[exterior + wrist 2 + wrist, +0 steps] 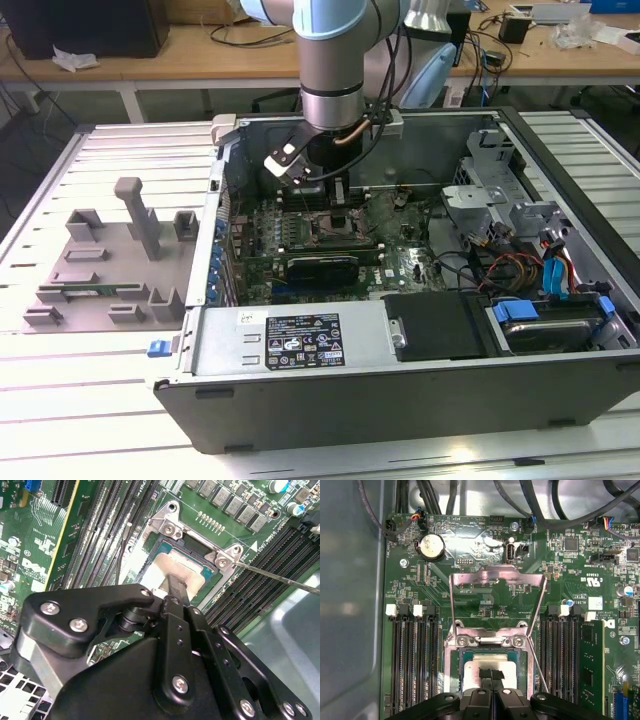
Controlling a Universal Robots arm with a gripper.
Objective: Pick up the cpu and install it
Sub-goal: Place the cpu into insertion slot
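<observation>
Arm: the grey and pale-blue arm [330, 60] drops straight down into the open computer case [400, 365], over the far part of its board.
Case: it lies on its side on the slatted table [100, 420] with its lid off.
Claw: the gripper [338, 222] hangs low over the motherboard [445, 580]. In both wrist views its black fingers [485, 674] are pressed together with no gap, and their tips rest on the chip's metal top.
Cpu: the cpu [472, 675] lies flat inside its socket, silver-grey plate up, directly under the fingertips. In the second wrist view the cpu [187, 570] sits square within the socket's frame, with the gripper [172, 582] touching it near the middle.
Socket: the metal load plate [497, 576] stands swung open on the socket's hinge side, and the thin wire lever [540, 672] slants just beside the frame.
Around the socket: black memory slots [412, 665] run along both sides, and a round coin battery [432, 546] sits beyond the open plate.
Graphics card: a black card [320, 268] lies across the board, nearer than the socket.
Holder tray: a grey tray of plastic blocks [110, 270] sits on the table at the exterior view's left, well apart from the claw.
</observation>
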